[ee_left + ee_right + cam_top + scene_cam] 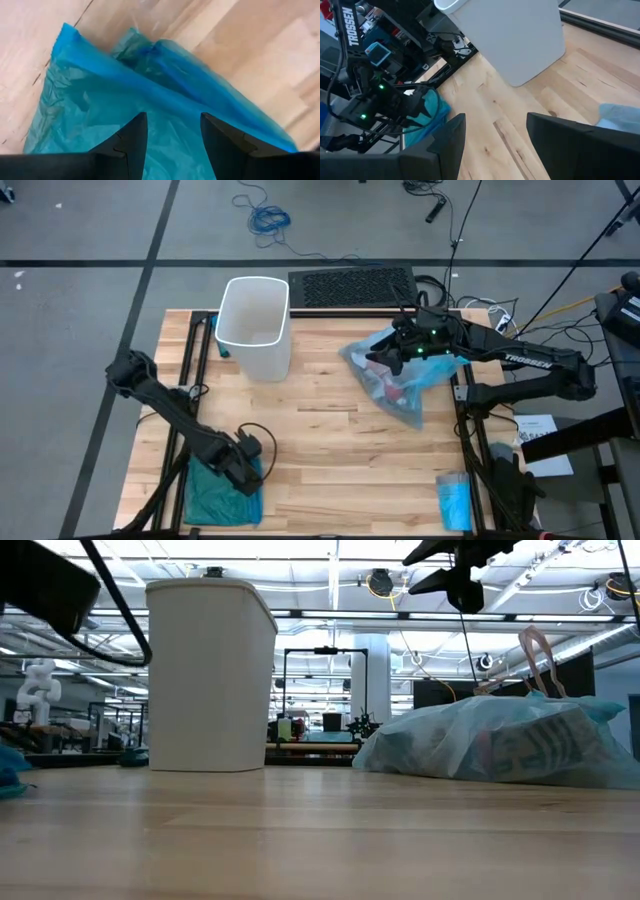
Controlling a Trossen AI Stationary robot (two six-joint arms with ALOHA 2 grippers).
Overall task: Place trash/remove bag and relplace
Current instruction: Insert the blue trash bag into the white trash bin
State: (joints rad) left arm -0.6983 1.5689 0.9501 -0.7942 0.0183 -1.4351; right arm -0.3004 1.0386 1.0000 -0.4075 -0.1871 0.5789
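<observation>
We read "TROSSEN" on the right arm (525, 361), its right gripper (385, 358) parted, empty above the filled pale bag (400, 380) right of centre; left gripper (172, 135) parted low over the teal bag (125, 110), lower left.

A pale butcher-block wooden table (320, 440) carries everything. A white bin (254, 326) stands upright near its far edge. To the right of the bin, the filled pale blue bag (400, 380) lies slumped on the wood. Toward the near left corner from the bin lies a teal-green bag (222, 492); toward the near right corner, a small folded blue packet (453, 500).
</observation>
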